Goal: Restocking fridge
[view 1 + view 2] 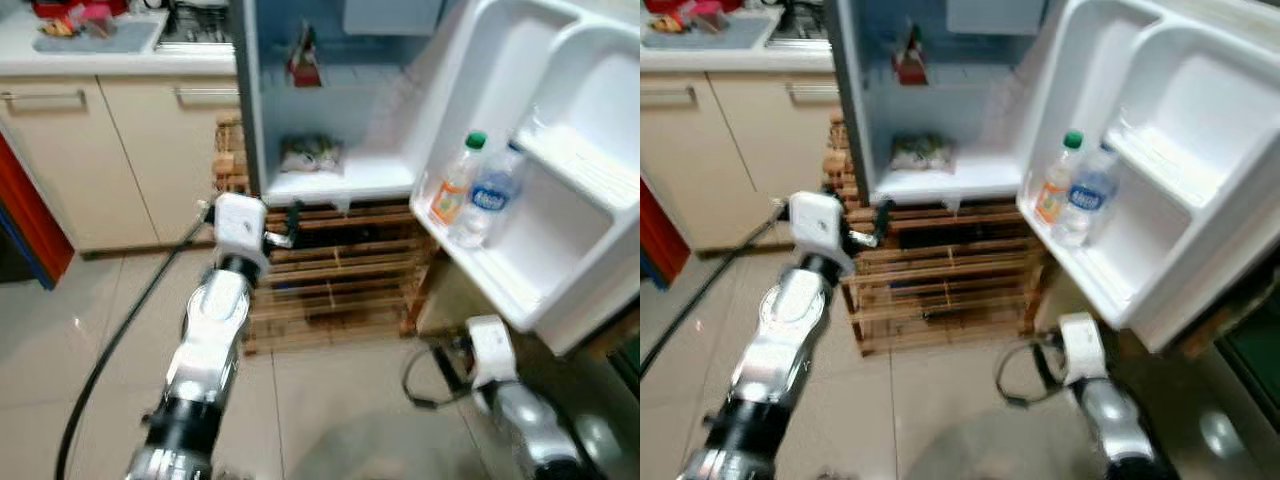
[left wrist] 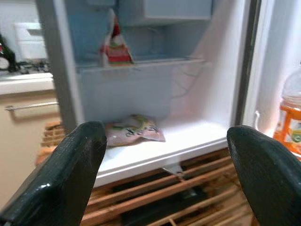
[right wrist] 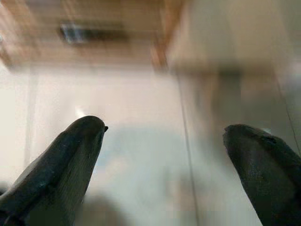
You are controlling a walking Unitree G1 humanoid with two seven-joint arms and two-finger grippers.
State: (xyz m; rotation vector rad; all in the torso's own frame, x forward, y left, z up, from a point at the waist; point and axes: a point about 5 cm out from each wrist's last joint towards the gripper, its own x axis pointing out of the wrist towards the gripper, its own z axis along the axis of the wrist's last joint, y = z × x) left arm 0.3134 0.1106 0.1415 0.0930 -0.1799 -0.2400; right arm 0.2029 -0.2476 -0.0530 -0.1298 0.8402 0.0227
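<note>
Open fridge (image 1: 340, 185) — pale packet (image 2: 134, 129) just beyond empty left gripper (image 2: 164, 165).

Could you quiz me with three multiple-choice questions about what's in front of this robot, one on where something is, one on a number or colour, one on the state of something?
1. Where does the pale food packet lie?
A. On the fridge's bottom shelf
B. In the door rack
C. On the floor

2. How many bottles stand in the door rack?
A. None
B. Two
C. Five

3. How is the left gripper?
A. Shut on a bottle
B. Shut on the packet
C. Open and holding nothing

Answers:
1. A, the packet rests on the white bottom shelf inside the open fridge.
2. B, an orange bottle with a green cap and a clear water bottle stand side by side.
3. C, its two black fingers stand wide apart before the fridge with nothing between them.
</note>
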